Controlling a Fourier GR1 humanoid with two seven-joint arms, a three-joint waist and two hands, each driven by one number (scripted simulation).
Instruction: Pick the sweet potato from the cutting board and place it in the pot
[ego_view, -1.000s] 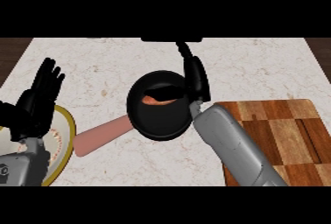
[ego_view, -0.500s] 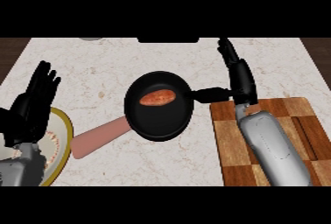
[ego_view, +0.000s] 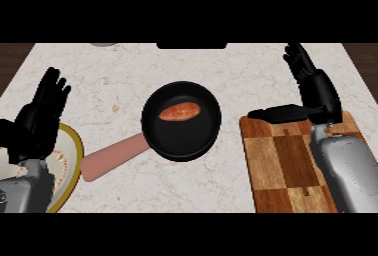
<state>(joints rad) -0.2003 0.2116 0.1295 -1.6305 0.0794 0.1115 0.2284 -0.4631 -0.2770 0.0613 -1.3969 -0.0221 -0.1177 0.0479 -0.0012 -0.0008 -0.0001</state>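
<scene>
Two hands are showing over the marble counter (ego_view: 221, 185), both released and holding nothing. Counter is carrying the rest of the scene. Cutting board (ego_view: 284, 165) is lying at the right, its chequered wood top partly covered by the right forearm. Pot (ego_view: 181, 127) is sitting mid-counter, black and shallow, its pinkish handle (ego_view: 111, 160) pointing down-left toward a yellow-rimmed plate (ego_view: 68, 165) at the left edge. Right hand (ego_view: 316, 90) is hovering above the board's upper end, fingers straight and pointing away, thumb sticking out left over the board's top-left corner, well apart from the pot. Left hand (ego_view: 43, 112) is resting at the left edge, fingers up and straight, just above the plate. Sweet potato (ego_view: 179, 111) is lying inside the pot, in its upper half, touching neither hand.
</scene>
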